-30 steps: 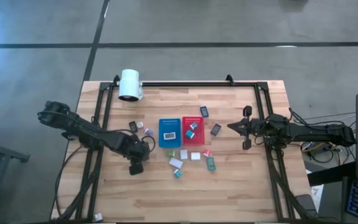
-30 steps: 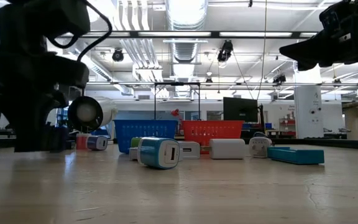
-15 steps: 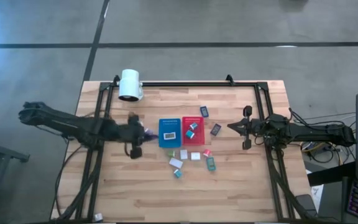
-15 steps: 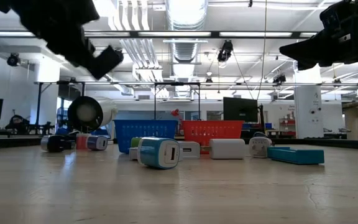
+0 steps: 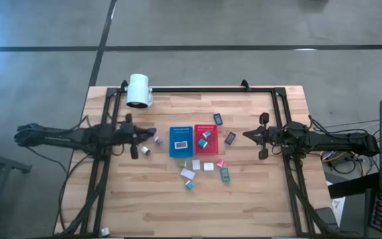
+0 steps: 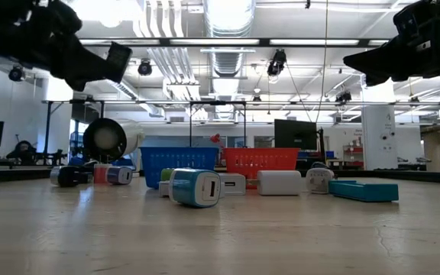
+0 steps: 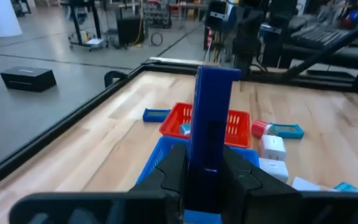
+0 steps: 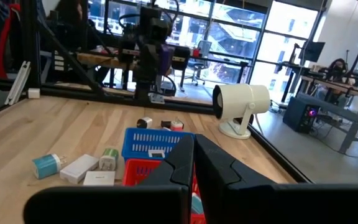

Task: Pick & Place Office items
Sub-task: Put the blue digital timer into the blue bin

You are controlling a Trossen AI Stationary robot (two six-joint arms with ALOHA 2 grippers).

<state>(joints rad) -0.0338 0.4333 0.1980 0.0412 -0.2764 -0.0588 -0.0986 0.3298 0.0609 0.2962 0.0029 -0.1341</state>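
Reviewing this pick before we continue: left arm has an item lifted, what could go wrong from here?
1. The left gripper pinches the tall blue block only at its lower end, so it may tilt or slip in transit.
2. The blue tray already holds a white item, and the block could land on it and bounce out.
3. Small items lie on the table between gripper and tray, and a low pass could knock them.

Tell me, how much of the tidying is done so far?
A few office items already lie in the blue tray and red tray. The left gripper, beside the blue tray, is shut on a blue block. About ten small pieces still lie loose on the table. The right gripper waits shut.
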